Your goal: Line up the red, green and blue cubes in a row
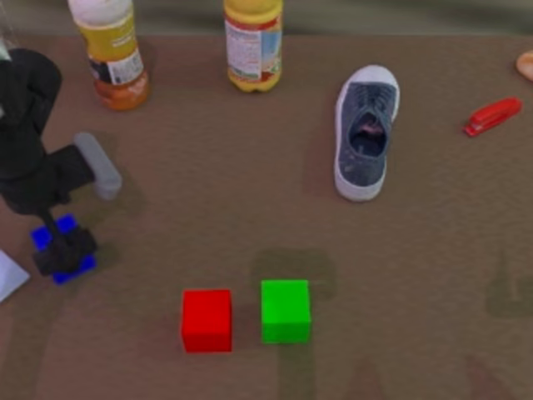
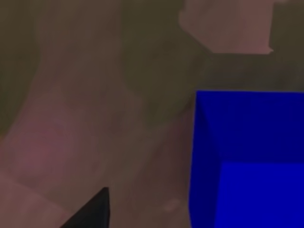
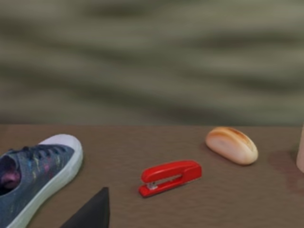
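The red cube point(image 1: 206, 319) and the green cube point(image 1: 286, 310) sit side by side near the table's front, a small gap between them. The blue cube point(image 1: 52, 240) lies at the left, mostly covered by my left gripper point(image 1: 64, 250), which hangs open right over it. In the left wrist view the blue cube point(image 2: 247, 161) fills one side, and a strip of bare table separates it from the one dark fingertip point(image 2: 92, 211) that shows. My right arm is outside the top view; only one fingertip point(image 3: 95, 211) of its open gripper shows.
Two orange bottles point(image 1: 112, 54) point(image 1: 253, 42) stand at the back. A grey shoe point(image 1: 365, 133) lies right of centre, a red stapler point(image 1: 491, 115) and a bread roll point(image 1: 526, 62) at the far right. A white object point(image 1: 8, 275) pokes in at the left edge.
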Robot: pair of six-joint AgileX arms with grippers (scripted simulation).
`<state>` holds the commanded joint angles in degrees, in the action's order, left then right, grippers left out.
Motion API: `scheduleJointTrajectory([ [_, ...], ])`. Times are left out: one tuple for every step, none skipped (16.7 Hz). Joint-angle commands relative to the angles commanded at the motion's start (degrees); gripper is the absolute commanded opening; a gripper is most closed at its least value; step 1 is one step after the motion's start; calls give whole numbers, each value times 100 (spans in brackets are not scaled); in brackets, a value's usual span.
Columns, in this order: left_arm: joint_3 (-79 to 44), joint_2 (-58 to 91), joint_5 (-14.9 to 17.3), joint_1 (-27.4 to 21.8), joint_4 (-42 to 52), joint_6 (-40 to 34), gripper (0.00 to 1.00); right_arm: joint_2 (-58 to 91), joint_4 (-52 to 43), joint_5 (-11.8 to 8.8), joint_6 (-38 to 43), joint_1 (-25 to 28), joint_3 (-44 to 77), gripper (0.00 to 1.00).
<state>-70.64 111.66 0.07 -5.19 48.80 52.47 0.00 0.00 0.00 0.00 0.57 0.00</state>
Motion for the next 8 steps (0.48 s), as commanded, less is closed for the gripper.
scheduleJointTrajectory([
  [138, 107, 1, 4, -252, 5, 100, 0, 0, 0, 0, 0, 0, 100],
  [259, 202, 1, 7, -472, 10, 100, 0, 0, 0, 0, 0, 0, 100],
  [356, 280, 2, 10, -638, 14, 100, 0, 0, 0, 0, 0, 0, 100],
  [420, 331, 2, 12, -741, 18, 100, 0, 0, 0, 0, 0, 0, 100],
  [448, 354, 2, 13, -786, 19, 100, 0, 0, 0, 0, 0, 0, 100],
  [449, 355, 2, 13, -787, 19, 100, 0, 0, 0, 0, 0, 0, 100],
  [449, 355, 2, 13, -787, 19, 100, 0, 0, 0, 0, 0, 0, 100],
  [449, 355, 2, 13, -787, 19, 100, 0, 0, 0, 0, 0, 0, 100],
])
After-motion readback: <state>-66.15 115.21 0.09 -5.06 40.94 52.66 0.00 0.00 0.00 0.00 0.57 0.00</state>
